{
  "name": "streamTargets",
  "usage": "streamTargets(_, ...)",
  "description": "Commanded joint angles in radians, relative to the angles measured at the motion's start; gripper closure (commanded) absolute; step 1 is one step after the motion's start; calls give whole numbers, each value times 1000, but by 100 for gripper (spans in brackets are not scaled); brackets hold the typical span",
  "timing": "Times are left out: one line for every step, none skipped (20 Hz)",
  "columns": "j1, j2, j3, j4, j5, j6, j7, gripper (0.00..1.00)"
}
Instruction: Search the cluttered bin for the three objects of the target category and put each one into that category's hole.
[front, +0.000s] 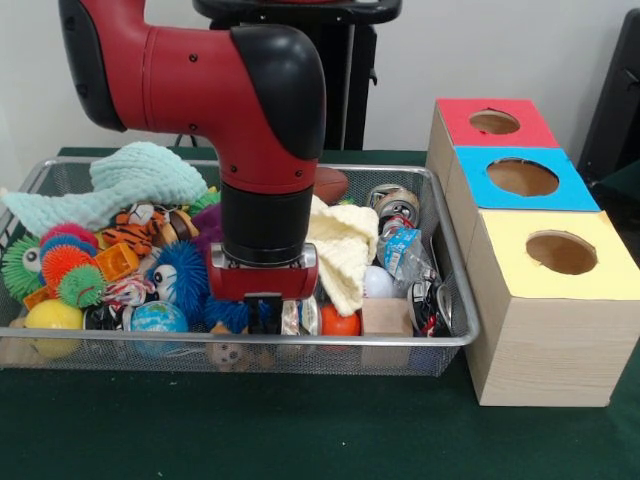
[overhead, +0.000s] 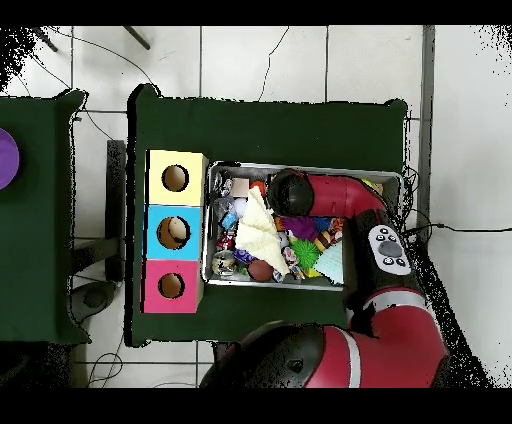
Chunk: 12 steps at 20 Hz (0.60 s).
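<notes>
We see the gripper (front: 263, 312) sunk among the clutter near the front rim of the bin (front: 452, 262), and we cannot tell its state. The striped tiger (front: 138, 230) lies well to its side, beside a mint knitted cloth (front: 130, 180). A small brown bear-like toy (front: 228, 354) sits just below the gripper.

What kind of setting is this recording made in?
Probably a robotics lab set up for a sorting test: a green-covered table on a tiled floor, a wire bin of mixed toys, three boxes with coloured holed tops, and loose cables.
</notes>
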Motion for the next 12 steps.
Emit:
streamTargets(-53,97,76,89,-42,-195,94,100)
streamTargets(-53,68,75,112,-37,-181,95,100)
streamTargets(-51,40,73,134,-33,-168,100,100)
streamTargets(-49,12,70,156,-28,-156,104,100)
streamTargets(-48,-15,70,177,-23,-146,106,100)
streamTargets(-49,-40,72,197,-16,-132,106,100)
streamTargets(-52,-63,76,215,-8,-118,104,100)
streamTargets(-54,-84,80,234,-1,-108,103,100)
streamTargets(-57,-106,83,254,7,-98,102,100)
streamTargets(-56,-124,84,267,12,-93,104,100)
streamTargets(-55,-139,84,280,17,-89,106,100)
streamTargets(-51,-152,82,288,20,-87,110,100)
